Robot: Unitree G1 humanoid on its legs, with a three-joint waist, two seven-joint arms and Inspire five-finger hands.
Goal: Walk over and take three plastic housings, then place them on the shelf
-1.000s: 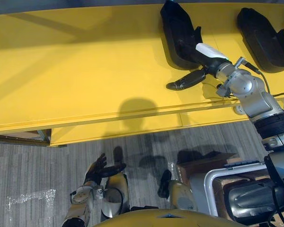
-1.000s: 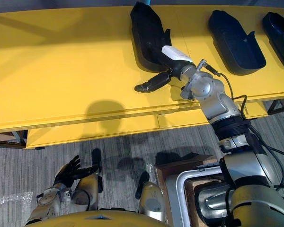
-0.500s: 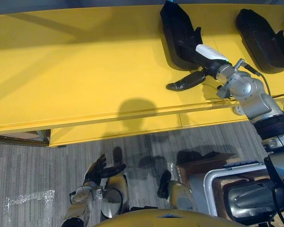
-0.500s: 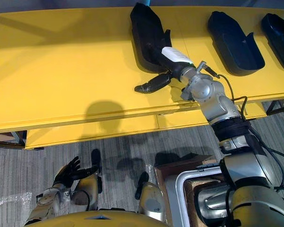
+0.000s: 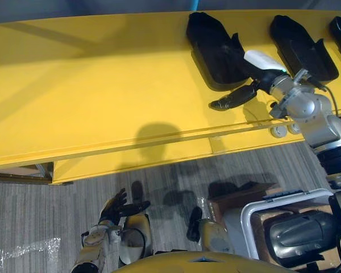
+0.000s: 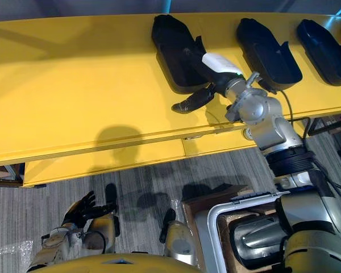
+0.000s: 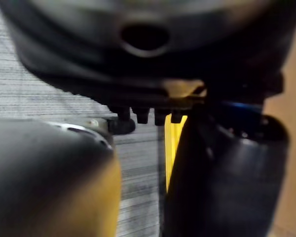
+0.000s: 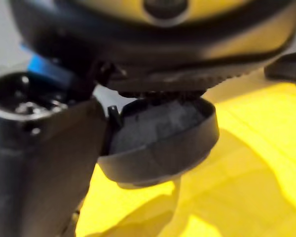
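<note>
1. Three black plastic housings sit on the yellow shelf (image 5: 102,85), up at 1 o'clock in the head views.
2. The nearest housing (image 5: 213,48) has the middle housing (image 5: 298,42) at its 3 o'clock, well apart. The third housing (image 6: 324,48) is further along the same line.
3. The right hand (image 5: 260,74) is at the nearest housing's 5 o'clock end. Its black thumb (image 5: 263,59) sticks out beside that end.
4. Its fingers (image 5: 232,98) reach over the housing, pointing to 10 o'clock and clamping nothing.
5. The left hand (image 5: 115,206) hangs low at 7 o'clock over the grey floor (image 5: 34,210), fingers spread apart and empty.
</note>
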